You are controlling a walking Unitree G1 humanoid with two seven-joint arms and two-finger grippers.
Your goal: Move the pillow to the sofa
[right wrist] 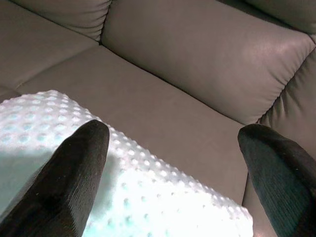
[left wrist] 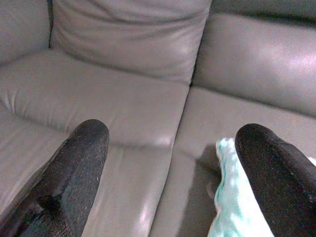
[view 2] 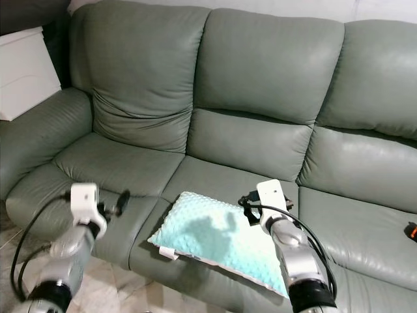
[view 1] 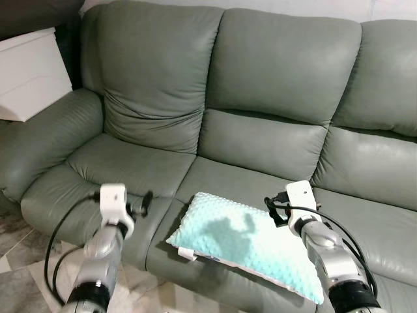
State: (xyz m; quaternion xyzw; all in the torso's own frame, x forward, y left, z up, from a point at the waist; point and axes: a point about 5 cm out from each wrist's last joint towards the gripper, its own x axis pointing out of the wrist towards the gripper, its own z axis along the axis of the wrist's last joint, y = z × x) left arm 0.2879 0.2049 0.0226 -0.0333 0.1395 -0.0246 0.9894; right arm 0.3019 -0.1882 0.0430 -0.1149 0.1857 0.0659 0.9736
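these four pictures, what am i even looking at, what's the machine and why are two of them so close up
It is a walking humanoid robot with two silver arms, each ending in a gripper of two long black fingers. The two wide pictures come from a stereo camera on its head, looking down at a grey-green sofa. The left gripper is on the left side, the right gripper on the right.

The two close-ups come from cameras on the wrists, each looking along its own fingers, which are the dark shapes at the edges.

A light turquoise dotted pillow lies on the middle seat cushion, near its front edge. Both grippers are open and hold nothing: the left one is beside the pillow's end, the right one over its far edge. A white cabinet stands beside the sofa's arm.
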